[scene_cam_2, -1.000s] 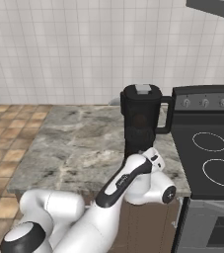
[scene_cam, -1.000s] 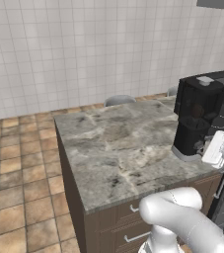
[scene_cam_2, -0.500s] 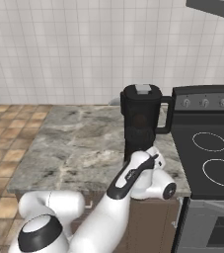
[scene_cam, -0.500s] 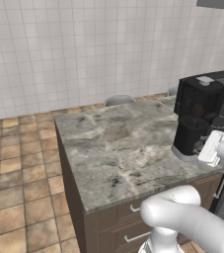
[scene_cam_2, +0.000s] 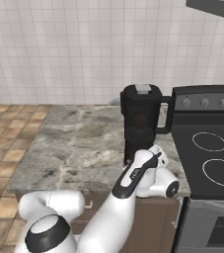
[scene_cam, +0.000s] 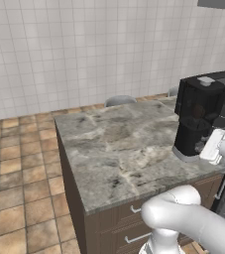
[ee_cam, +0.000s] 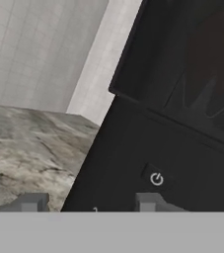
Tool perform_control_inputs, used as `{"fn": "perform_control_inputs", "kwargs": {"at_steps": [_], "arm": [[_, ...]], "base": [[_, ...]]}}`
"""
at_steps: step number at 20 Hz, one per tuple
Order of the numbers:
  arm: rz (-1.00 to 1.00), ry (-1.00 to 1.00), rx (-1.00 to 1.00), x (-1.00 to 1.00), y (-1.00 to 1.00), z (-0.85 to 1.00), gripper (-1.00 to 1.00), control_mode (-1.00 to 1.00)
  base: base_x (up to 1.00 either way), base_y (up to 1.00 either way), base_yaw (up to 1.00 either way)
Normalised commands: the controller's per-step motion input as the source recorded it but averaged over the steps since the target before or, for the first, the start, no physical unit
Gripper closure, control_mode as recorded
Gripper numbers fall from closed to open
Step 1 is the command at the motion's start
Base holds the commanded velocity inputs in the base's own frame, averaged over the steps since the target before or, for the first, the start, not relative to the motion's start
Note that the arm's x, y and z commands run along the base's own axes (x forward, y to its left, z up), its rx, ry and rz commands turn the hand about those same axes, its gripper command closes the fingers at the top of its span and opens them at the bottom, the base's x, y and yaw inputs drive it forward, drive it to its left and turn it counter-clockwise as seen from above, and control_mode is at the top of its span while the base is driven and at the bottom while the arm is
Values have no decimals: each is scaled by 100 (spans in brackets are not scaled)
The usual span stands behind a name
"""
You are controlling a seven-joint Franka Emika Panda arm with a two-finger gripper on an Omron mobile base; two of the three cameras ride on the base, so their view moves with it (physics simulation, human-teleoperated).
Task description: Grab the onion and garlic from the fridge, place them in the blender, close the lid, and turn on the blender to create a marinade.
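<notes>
The black blender (scene_cam: pixel 197 119) (scene_cam_2: pixel 140 121) stands on the marble counter's right end, beside the stove. The lid (scene_cam: pixel 205 81) (scene_cam_2: pixel 143 89), with its grey knob, sits on top of the jar. A dim orange-red shape, the onion (scene_cam: pixel 199 110) (scene_cam_2: pixel 141 120), shows through the dark jar; I cannot make out the garlic. My gripper (ee_cam: pixel 91 203) is open, low in front of the blender's base, fingers spread. The right fingertip (ee_cam: pixel 150 201) is just below the power button (ee_cam: pixel 156 179). The white hand (scene_cam: pixel 212 145) (scene_cam_2: pixel 144 163) hovers at the base's front.
The marble counter (scene_cam: pixel 114 144) (scene_cam_2: pixel 69 143) stretches left of the blender. A black stove (scene_cam_2: pixel 209 148) with burner rings adjoins it on the right. A grey rounded object (scene_cam: pixel 120 100) pokes up behind the counter. Tiled wall lies behind, tiled floor to the left.
The hand has stayed almost still at the blender's base. The arm's lower links have shifted a little in the right base view.
</notes>
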Motion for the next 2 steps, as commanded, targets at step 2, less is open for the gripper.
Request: {"fn": "perform_control_inputs", "kwargs": {"at_steps": [2], "arm": [[0,0,0,9,0,0,-100,-100]], "base": [[0,0,0]]}}
